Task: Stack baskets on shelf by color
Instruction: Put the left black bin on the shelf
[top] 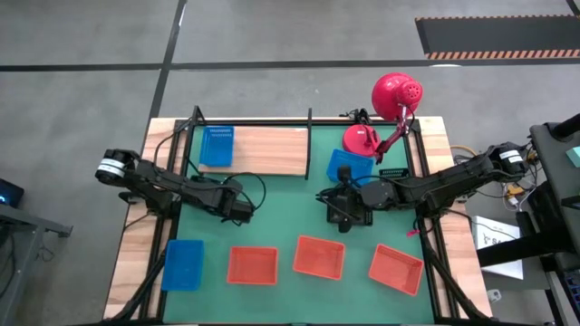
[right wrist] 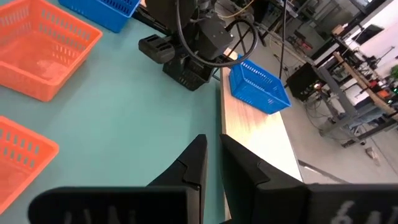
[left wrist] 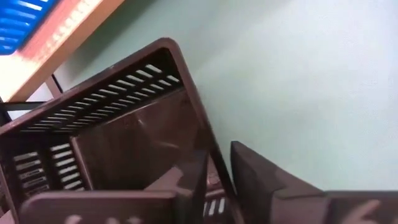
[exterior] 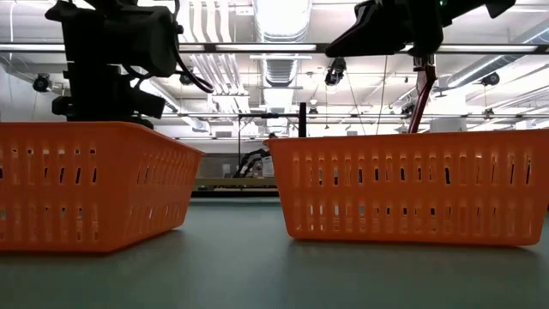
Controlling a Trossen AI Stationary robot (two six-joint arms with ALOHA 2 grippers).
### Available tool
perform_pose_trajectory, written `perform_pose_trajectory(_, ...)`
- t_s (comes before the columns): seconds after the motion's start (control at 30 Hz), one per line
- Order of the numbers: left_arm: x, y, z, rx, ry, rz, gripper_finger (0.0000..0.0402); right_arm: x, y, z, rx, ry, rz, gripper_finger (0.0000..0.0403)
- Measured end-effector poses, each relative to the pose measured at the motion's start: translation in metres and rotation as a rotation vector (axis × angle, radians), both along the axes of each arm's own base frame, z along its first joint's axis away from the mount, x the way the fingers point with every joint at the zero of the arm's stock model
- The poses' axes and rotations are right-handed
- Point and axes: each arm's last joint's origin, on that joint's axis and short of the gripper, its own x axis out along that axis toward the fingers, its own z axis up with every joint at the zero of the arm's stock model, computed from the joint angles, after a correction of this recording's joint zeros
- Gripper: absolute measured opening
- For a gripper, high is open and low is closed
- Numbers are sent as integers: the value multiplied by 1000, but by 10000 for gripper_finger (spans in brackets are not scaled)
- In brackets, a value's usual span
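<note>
Broadly, I judge the job barely begun. The green mat [top: 272,226] spreads out from the shelf [top: 272,152], and the shelf holds only one blue basket [top: 217,145], sitting at its end nearest the left arm. The rest of the board carries nothing.

My left gripper [top: 243,208] hovers over the mat just in front of the shelf. Its wrist view shows the fingers [left wrist: 249,180] pinched on the rim wall of a black basket [left wrist: 124,143], so that one is in hand but not yet placed.

My right gripper [top: 344,206] sits just past the shelf's far end. Its fingers [right wrist: 194,163] are drawn together to a slit, with nothing visible between them. Something dark lies beneath it, though I cannot tell whether it is another basket.

A second blue basket [top: 347,167] rests beside that far end of the shelf, against the red lamp [top: 395,95]. A third blue basket [top: 182,264] and three orange baskets [top: 319,256] lie in a row well away from the shelf. All of these are left to move.
</note>
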Motion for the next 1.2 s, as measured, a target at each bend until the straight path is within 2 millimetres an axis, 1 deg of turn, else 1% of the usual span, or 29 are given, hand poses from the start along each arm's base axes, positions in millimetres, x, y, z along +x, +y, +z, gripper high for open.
perform_pose_trajectory(0.1,0,-1,0,-30,6,2,9,0,0,-1,8,6,-4,32)
perform_pose_trajectory(0.23,-1,-9,2,-102,33,-22,6,-1,0,-3,19,28,-9,32)
perform_pose_trajectory(0.3,-2,-15,9,-140,61,-42,3,-2,0,-4,30,42,-15,32)
perform_pose_trajectory(0.37,-3,-23,20,-170,97,-65,2,-2,0,-6,42,53,-21,32)
perform_pose_trajectory(0.43,-1,-32,37,-182,111,-97,2,-3,0,-7,60,63,-30,32)
perform_pose_trajectory(0.5,2,-43,58,-184,100,-138,2,-3,-1,-8,67,70,-34,32)
perform_pose_trajectory(0.57,7,-54,82,-192,54,-215,1,-3,-1,-8,68,70,-34,32)
perform_pose_trajectory(0.7,15,-77,128,-168,-84,-472,1,-5,-1,-7,67,82,-33,32)
perform_pose_trajectory(0.77,17,-84,146,-116,-125,-631,1,-9,-1,-6,79,90,-38,32)
perform_pose_trajectory(0.83,18,-89,158,-25,-141,-808,1,-14,-3,-3,93,100,-45,32)
perform_pose_trajectory(0.9,20,-89,166,92,-141,-911,1,-20,-4,2,117,99,-54,32)
perform_pose_trajectory(1.0,25,-78,169,236,-97,-961,0,-28,-4,7,163,96,-66,32)
perform_pose_trajectory(1.2,44,-41,160,295,-4,-973,0,-39,2,12,238,119,-4,32)
